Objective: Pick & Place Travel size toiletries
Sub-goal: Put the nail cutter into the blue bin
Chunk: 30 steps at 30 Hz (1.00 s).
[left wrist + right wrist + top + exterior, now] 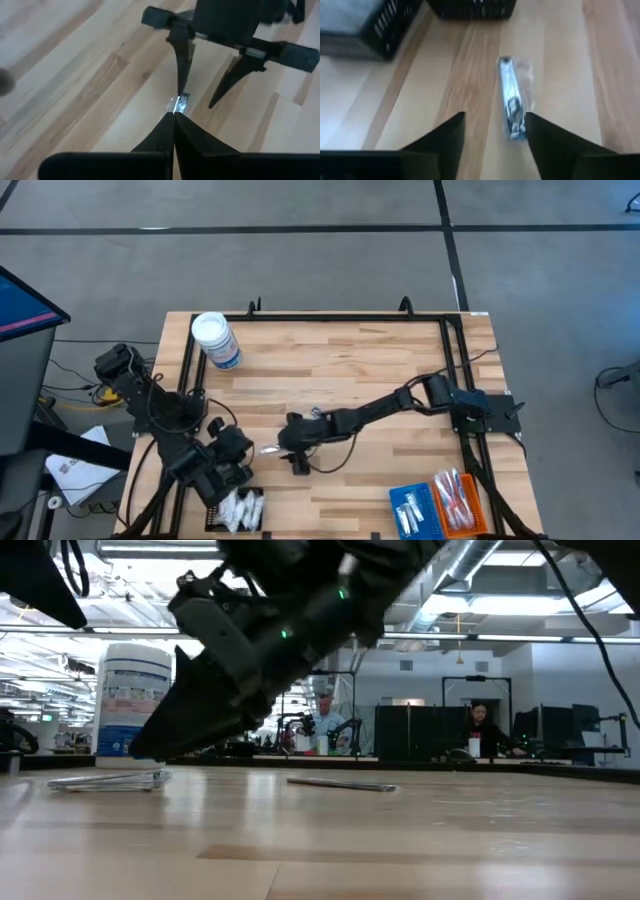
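A small silvery piece in clear wrap (pixel 512 100) lies flat on the wooden table, left of its middle (pixel 268 448). My right gripper (pixel 495 116) reaches in from the right, low over the table and open. Its fingers stand on either side of the piece's near end; I see no touch. My left gripper (pixel 174 116) is shut and empty, its tips pointing down at the piece (pixel 180 103) from the left. Another small silvery piece (pixel 340 783) lies on the table farther off.
A black tray (pixel 212 518) holding white sachets (pixel 240 508) stands at the near left, beside my left arm. Blue (pixel 402 518) and orange (pixel 478 515) trays with toothbrushes sit at the near right. A big white-lidded jar (pixel 215 340) stands far left.
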Each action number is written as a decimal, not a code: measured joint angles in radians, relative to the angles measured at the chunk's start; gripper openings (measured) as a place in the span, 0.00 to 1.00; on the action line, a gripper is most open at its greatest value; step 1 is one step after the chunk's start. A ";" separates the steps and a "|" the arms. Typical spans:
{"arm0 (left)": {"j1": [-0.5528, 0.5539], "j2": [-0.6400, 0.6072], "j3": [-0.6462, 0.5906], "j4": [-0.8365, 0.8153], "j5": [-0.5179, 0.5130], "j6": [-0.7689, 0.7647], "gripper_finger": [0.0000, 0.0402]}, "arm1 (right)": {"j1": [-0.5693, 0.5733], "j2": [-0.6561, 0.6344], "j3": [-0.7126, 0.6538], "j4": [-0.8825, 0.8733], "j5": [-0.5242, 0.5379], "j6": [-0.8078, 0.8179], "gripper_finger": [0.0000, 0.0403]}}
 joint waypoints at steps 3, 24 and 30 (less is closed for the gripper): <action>-0.012 0.000 0.000 0.001 -0.008 -0.002 0.00 | 0.000 -0.001 0.051 -0.051 -0.001 -0.002 0.58; -0.020 0.000 -0.004 0.034 -0.010 -0.007 0.00 | -0.025 0.139 0.050 0.148 0.009 0.036 0.69; -0.035 0.000 -0.004 0.039 -0.011 -0.007 0.00 | -0.033 0.141 0.049 0.136 -0.001 0.036 0.68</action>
